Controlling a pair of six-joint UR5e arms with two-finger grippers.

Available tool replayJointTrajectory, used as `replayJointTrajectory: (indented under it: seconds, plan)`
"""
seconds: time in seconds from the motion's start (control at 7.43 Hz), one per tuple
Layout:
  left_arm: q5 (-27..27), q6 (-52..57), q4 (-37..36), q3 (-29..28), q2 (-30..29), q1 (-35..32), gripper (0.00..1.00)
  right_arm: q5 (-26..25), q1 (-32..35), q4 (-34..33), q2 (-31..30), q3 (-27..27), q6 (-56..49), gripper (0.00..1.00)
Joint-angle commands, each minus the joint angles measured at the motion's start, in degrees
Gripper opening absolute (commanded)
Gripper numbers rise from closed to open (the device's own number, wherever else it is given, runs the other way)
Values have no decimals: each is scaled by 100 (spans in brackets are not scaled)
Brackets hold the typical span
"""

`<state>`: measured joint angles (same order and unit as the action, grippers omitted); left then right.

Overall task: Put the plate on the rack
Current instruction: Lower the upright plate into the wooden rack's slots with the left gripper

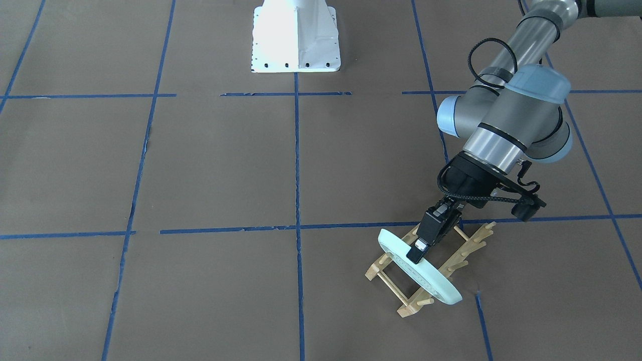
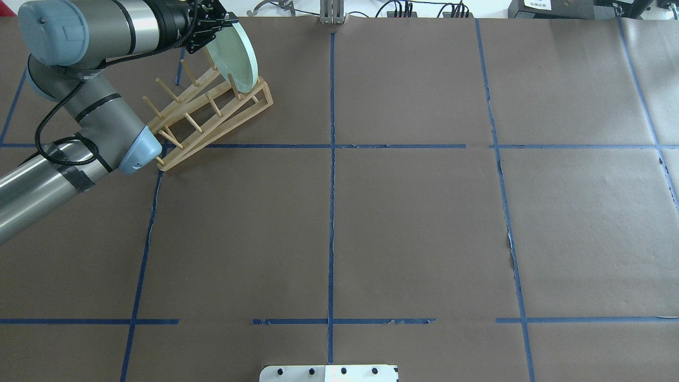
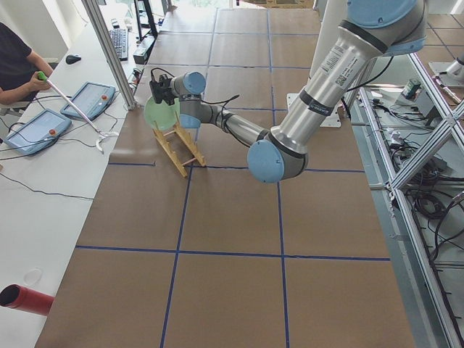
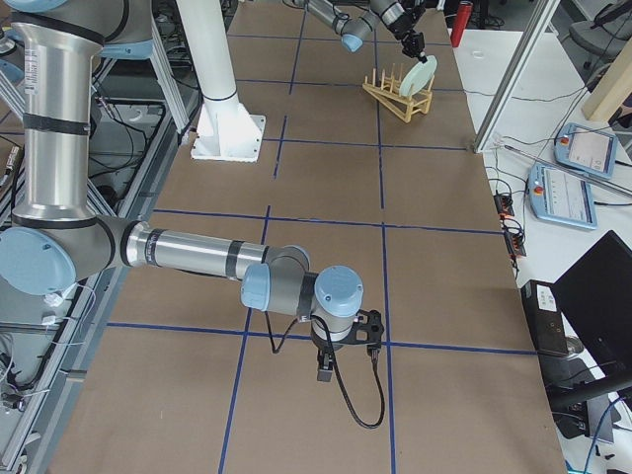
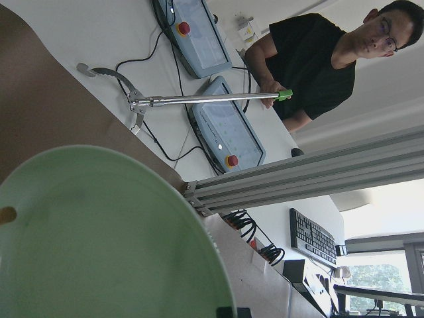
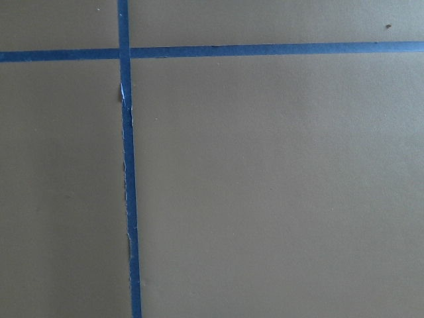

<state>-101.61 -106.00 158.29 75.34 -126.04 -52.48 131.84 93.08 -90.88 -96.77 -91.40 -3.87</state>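
**Gripping a mint-green plate on edge in a wooden rack**

Reaching to the far left corner of the brown-papered worktop (image 2: 414, 223), the robot's left arm has its left pincer (image 1: 417, 252) clenched on the upper rim of the plate (image 1: 436, 283), one black finger on each face. The pale green plate stands on edge, leaning a little, set crosswise between the upright pegs at the end of the rack (image 1: 409, 307) nearest the worktop's far edge. Its lower rim sits down between the two rails. The light wooden rack lies at an angle to the blue tape lines (image 2: 331, 212) that divide the worktop into squares, with the rest of its pegs bare.

Well apart, near the worktop's right end, the right pincer (image 4: 324, 370) points down, well above the paper close to a tape line. Whether it is released or clenched cannot be told: it shows only in the side view, and its wrist camera frames nothing but paper and tape.

Beyond the far edge, an operator (image 5: 311, 59) in a black shirt holds a metal reaching stick (image 5: 205, 99) with a green grip over a white desk.
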Motion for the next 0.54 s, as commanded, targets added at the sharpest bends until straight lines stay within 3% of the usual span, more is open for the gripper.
replayJointTrajectory:
  seconds: [0.0,0.13,0.27,0.4]
  plan:
    - [-8,0,0,-19,0,9,48,0,0,0,0,0,0,100]
    - [1,0,0,-2,-17,1,91,0,0,0,0,0,0,100]
    - [-8,0,-8,25,-17,1,100,0,0,0,0,0,0,100]
    - [-43,44,-35,60,-17,-69,100,0,0,0,0,9,0,100]
